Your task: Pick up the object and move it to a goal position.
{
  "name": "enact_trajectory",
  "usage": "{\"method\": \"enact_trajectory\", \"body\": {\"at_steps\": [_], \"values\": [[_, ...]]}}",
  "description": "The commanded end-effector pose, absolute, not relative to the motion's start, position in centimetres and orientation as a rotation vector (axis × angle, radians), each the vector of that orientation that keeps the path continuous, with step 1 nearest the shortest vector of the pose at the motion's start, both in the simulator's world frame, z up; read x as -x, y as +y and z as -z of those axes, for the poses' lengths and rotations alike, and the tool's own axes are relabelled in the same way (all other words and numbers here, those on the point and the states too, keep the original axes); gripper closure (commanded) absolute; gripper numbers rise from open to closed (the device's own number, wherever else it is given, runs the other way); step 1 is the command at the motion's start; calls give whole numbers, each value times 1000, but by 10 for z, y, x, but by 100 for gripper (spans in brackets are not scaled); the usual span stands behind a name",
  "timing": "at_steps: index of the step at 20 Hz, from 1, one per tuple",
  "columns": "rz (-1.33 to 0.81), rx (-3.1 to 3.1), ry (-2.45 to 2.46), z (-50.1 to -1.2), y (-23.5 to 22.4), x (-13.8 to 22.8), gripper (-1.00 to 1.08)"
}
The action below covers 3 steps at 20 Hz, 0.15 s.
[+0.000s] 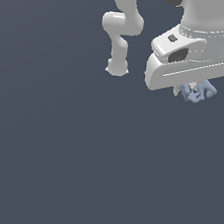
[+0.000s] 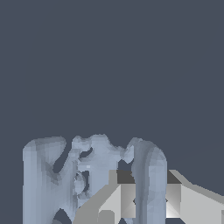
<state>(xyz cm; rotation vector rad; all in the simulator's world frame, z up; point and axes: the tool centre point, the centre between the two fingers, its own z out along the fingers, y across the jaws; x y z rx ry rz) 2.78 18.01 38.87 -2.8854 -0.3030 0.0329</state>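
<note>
You have the object (image 1: 196, 92) tucked under the white gripper (image 1: 188, 93) at the exterior view's upper right, the jaws pinching one of its upright lobes (image 2: 151, 183), seemingly so it can travel to the goal.

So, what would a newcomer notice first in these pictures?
First, the big white end effector at the exterior view's upper right, with the small pale blue-grey angular lump peeking out beneath it. In the wrist view that lump looms large, a grey finger against it.
</note>
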Motion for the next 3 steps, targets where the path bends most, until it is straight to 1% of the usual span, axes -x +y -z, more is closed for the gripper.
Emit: {"method": "enact_trajectory", "body": {"at_steps": [1,3], "values": [[-35,2885,-302,-393,182,-27,108],[-35,2885,-302,-395,181,-27,108]]}}
